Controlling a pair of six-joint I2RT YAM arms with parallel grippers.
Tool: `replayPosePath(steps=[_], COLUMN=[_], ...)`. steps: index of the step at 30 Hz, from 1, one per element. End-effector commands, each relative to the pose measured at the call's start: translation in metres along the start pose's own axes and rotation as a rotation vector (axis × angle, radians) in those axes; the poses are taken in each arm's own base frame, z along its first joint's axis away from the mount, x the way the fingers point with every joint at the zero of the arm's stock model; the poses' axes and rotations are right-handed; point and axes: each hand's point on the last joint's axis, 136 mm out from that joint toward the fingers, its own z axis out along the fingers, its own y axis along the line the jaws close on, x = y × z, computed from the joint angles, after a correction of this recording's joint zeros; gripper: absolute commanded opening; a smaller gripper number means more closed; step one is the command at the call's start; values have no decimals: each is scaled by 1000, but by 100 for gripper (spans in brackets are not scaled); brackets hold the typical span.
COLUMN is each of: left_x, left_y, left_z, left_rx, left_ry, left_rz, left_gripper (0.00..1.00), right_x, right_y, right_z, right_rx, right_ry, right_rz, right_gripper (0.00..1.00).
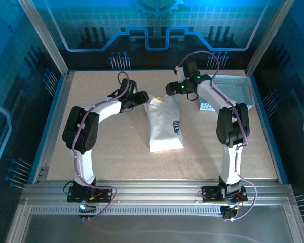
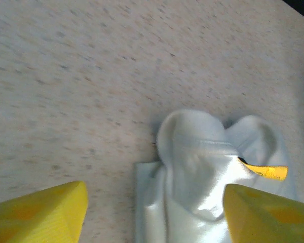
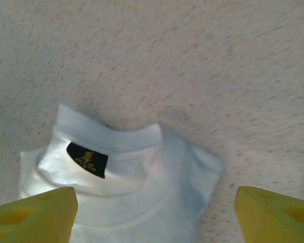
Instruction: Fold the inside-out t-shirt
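Note:
The inside-out t-shirt (image 1: 165, 124) lies folded into a long narrow white strip in the middle of the table, its blue logo toward the near right. My left gripper (image 1: 144, 97) hovers at the strip's far left corner and my right gripper (image 1: 173, 90) at its far right end. In the left wrist view the yellow fingers (image 2: 40, 212) stand wide apart, the gripper (image 2: 154, 217) open over bunched white cloth (image 2: 202, 167) with a yellow patch (image 2: 266, 172). The right gripper (image 3: 154, 217) is open too, above the collar (image 3: 142, 187) and its black label (image 3: 87, 159).
A light blue-grey perforated basket (image 1: 240, 83) stands at the back right, close behind the right arm. Metal frame posts and blue walls enclose the speckled tabletop (image 1: 116, 152). Bare table lies to the left, right and in front of the shirt.

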Motion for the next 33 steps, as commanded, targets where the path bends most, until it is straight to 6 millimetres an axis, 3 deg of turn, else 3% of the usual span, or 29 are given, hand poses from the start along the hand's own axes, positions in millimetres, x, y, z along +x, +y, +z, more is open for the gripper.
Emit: replayPosePath(steps=[1, 5, 9, 12, 15, 18, 22, 25, 28, 30, 33], left_x=[-14, 29, 87, 122, 141, 159, 178, 187, 184, 175, 150], left_y=[-5, -32, -61, -77, -73, -59, -35, -18, -17, -26, -34], left_z=[-49, -69, -68, -61, -44, -24, -8, -9, -20, -33, -50], left_rx=[-67, -6, 106, 185, 202, 191, 139, 106, 121, 132, 129], left_ry=[-26, 38, 152, 217, 248, 271, 298, 308, 300, 293, 235], left_rz=[29, 74, 80, 56, 9, -26, -50, -63, -54, -21, 8], left_gripper=[76, 72, 64, 58, 53, 52, 52, 52, 57, 61, 66], right_x=[3, 46, 99, 127, 150, 170, 200, 216, 218, 208, 178], right_y=[-12, 17, 58, 84, 99, 94, 71, 45, 32, 39, 47], right_z=[-35, -54, -65, -69, -60, -38, -3, 5, -4, -17, -38], right_rx=[60, -66, -196, -284, -346, -327, -272, -193, -176, -210, -229], right_ry=[12, 40, 75, 93, 125, 167, 231, 246, 227, 213, 176], right_rz=[19, 72, 91, 112, 136, 162, 220, 288, 307, 269, 217], right_gripper=[81, 75, 65, 56, 49, 47, 44, 43, 46, 49, 53])
